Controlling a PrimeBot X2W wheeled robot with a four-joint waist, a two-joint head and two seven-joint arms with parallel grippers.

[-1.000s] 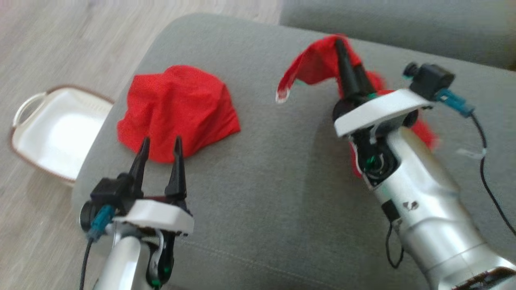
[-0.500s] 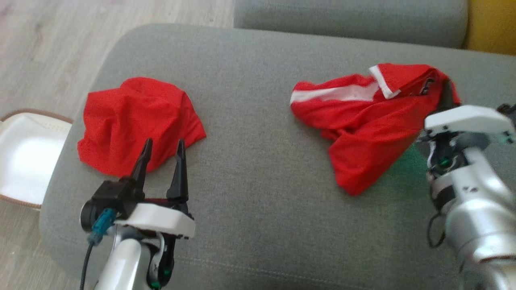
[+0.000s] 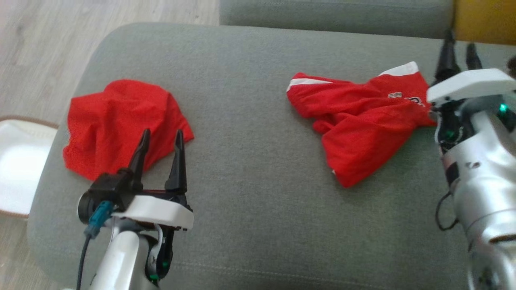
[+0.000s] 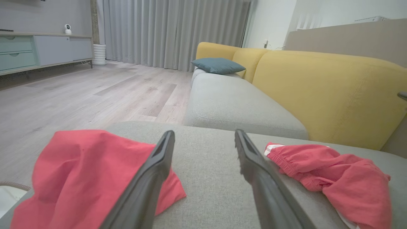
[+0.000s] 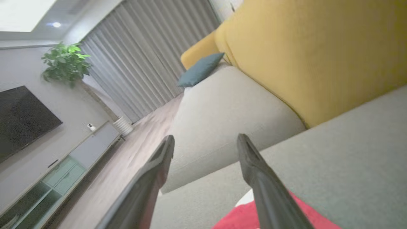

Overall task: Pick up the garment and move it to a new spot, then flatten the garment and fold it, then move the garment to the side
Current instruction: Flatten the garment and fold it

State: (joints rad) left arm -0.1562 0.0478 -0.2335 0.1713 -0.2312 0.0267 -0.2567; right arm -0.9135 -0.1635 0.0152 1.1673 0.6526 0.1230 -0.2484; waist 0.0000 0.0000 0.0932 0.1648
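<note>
Red white-trimmed mesh shorts (image 3: 363, 121): dropped a moment ago, lying crumpled at three o'clock on grey fabric sofa seat (image 3: 250, 201). Right fingers (image 3: 444, 60) now spread, empty, at two o'clock; left fingers (image 3: 176, 161) spread, idle. Looks moved; needs flattening next.

Two red garments (image 3: 117, 121) (image 3: 363, 125), one white basket (image 3: 20, 169) and one blue cushion (image 4: 218, 65) are here.

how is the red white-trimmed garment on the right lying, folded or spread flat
Neither: the red white-trimmed garment lies crumpled on the grey sofa cushion, bunched in uneven wrinkles.
</note>
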